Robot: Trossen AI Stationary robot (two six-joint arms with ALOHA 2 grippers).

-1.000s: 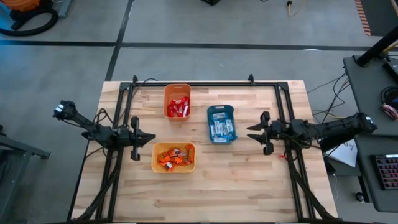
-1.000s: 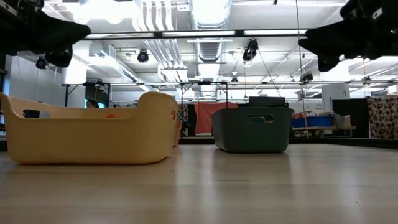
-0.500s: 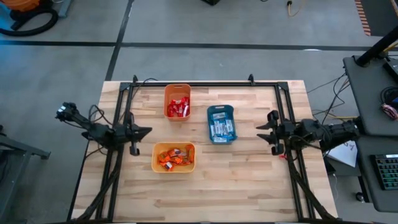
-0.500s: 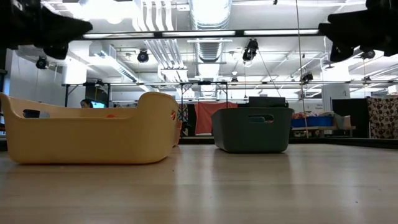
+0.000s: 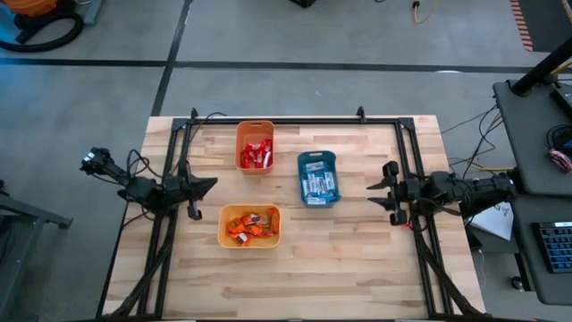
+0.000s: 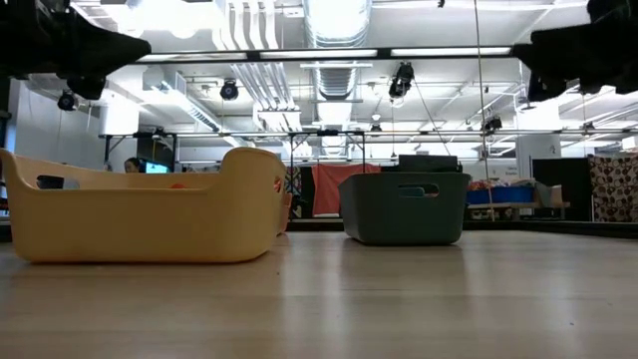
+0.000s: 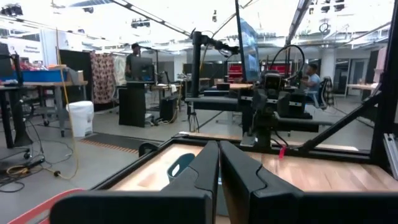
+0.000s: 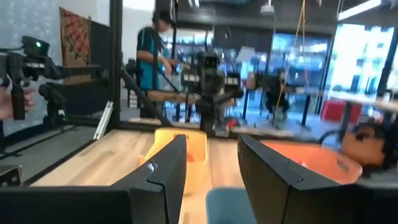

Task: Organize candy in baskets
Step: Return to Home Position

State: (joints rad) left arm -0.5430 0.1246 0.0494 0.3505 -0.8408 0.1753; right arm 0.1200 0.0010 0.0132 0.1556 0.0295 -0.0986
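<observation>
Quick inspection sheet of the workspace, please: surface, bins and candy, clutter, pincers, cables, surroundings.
Surface: wooden table, black frame on it.
Job's things: orange bin holds red candy; blue bin holds light candy; yellow bin holds orange candy.
Clutter: nothing seen.
Pincers: left pincer shut, over the table's left side; right pincer open, over its right side.
Cables: wires on the left arm; floor cables right of the table.
Surroundings: grey floor; desk with keyboard; people beyond.

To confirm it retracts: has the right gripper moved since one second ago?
Yes. The right gripper has drawn back rightward, away from the blue bin, in the high view.
</observation>
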